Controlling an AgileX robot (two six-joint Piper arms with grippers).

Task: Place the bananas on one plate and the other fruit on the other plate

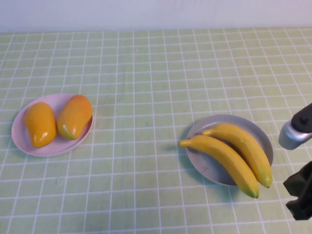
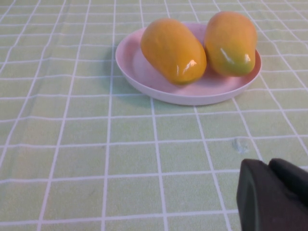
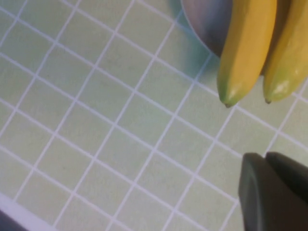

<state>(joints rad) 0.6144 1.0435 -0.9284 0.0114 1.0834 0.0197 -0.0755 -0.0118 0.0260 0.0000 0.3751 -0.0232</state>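
Observation:
Two yellow bananas [image 1: 222, 156] [image 1: 243, 142] lie side by side on the grey-blue plate [image 1: 207, 163] at the right. Two mangoes, a yellow-orange one [image 1: 40, 124] and a redder one [image 1: 74, 116], lie on the pale pink plate [image 1: 53, 146] at the left. My right gripper [image 1: 301, 195] is at the right edge, beside the grey-blue plate; in the right wrist view it [image 3: 264, 156] is shut and empty, just off the banana tips [image 3: 245, 48]. My left gripper [image 2: 268, 166] is shut and empty over the cloth, short of the pink plate [image 2: 144, 72] and mangoes [image 2: 173, 50]. It is out of the high view.
A green checked cloth [image 1: 146, 73] covers the table. A white wall runs along the far edge. The silver joint of the right arm [image 1: 294, 134] sticks in at the right edge.

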